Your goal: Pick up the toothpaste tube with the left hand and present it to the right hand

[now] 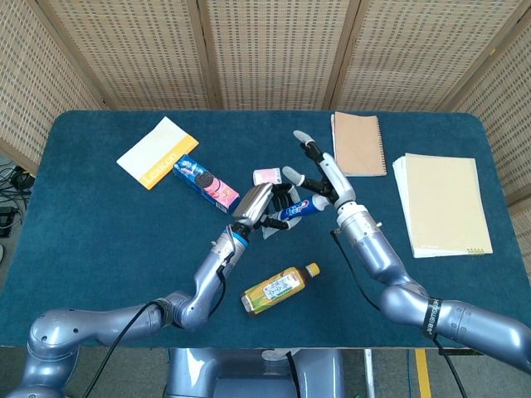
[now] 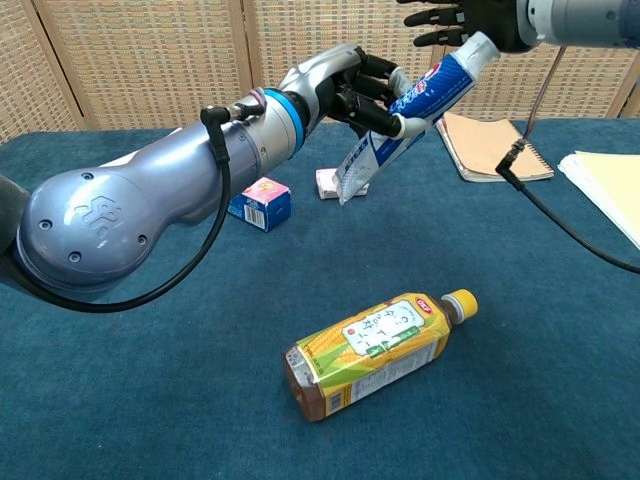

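The blue and white toothpaste tube [image 2: 405, 113] hangs in the air over the table's middle, cap end up and to the right. My left hand [image 2: 345, 90] grips it around its middle; in the head view the same hand [image 1: 264, 205] holds the tube [image 1: 297, 208] level. My right hand [image 2: 462, 18] hovers at the tube's cap end with fingers spread, holding nothing. From above, the right hand [image 1: 319, 172] is just beyond the cap, fingers fanned out; whether it touches the cap I cannot tell.
A corn-tea bottle [image 2: 375, 353] lies on its side near the front. A cookie box [image 1: 206, 182], a small pink box [image 1: 265, 176], a yellow booklet [image 1: 158, 152], a brown notebook [image 1: 358, 143] and a cream pad [image 1: 441, 203] lie on the blue table [image 1: 99, 232].
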`<control>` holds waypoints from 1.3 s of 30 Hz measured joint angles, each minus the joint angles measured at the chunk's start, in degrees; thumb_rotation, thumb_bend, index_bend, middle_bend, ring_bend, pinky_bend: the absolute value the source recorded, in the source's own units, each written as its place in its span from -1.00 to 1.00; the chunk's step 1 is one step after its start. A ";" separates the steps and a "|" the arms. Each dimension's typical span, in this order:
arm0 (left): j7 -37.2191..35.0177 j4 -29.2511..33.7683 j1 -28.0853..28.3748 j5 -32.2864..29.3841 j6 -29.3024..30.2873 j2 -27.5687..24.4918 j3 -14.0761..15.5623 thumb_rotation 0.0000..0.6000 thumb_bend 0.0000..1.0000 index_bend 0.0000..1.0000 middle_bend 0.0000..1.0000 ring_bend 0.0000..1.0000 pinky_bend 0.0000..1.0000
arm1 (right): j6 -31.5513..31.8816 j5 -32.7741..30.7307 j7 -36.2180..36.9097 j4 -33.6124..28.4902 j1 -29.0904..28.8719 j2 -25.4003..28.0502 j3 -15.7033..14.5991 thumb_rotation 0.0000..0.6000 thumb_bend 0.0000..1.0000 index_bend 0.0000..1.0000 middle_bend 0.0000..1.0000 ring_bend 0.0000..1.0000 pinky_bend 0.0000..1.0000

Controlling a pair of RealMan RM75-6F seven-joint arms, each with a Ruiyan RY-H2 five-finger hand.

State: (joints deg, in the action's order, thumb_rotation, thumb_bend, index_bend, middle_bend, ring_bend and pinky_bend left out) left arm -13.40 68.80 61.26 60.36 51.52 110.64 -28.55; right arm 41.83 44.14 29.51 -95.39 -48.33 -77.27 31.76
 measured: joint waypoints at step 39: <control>11.92 2.76 -7.74 9.80 -1.06 -16.08 16.13 1.00 0.05 0.57 0.21 0.11 0.12 | 2.59 9.98 0.42 0.10 9.60 12.21 -1.42 -0.54 -1.00 -1.00 -1.00 -1.00 -1.00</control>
State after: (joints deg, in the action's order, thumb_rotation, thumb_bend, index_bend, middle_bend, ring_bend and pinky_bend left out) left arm -1.48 71.56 53.52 70.16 50.46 94.57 -12.43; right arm 44.42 54.12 29.93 -95.29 -38.73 -65.06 30.34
